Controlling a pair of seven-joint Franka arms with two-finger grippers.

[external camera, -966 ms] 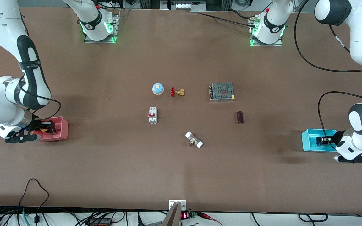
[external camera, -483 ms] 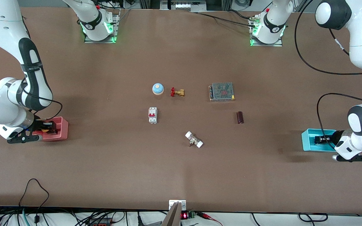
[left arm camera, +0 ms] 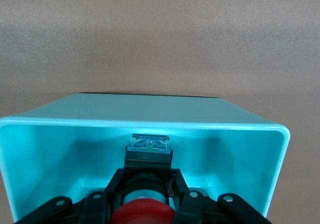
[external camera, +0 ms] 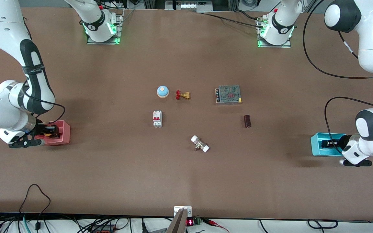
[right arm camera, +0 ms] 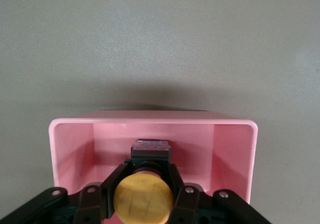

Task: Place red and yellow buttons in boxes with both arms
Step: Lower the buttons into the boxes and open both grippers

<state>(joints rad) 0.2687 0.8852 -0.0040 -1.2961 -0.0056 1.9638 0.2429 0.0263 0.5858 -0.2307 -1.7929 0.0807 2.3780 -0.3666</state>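
A: From my seat, biggest first: the bench is wide and both arms are reached out to its ends. The right arm has brought its right claw into the pink box at its own end, and the left arm has its left claw inside the cyan box at the other end.

B: And the buttons?

A: Each claw is clamped on one. The right wrist view shows the yellow button pinched between the fingers, held low within the pink walls. The left wrist view shows the red button gripped the same way inside the cyan box.

B: What worries you?

A: I can't tell whether either button base is resting on the box floor. If I let go while one hangs above it, I judge it may tip or bounce against a wall. Also the fingers sit close to the walls; spreading them wide could shove a light box along the bench, or drag it when I lift out.
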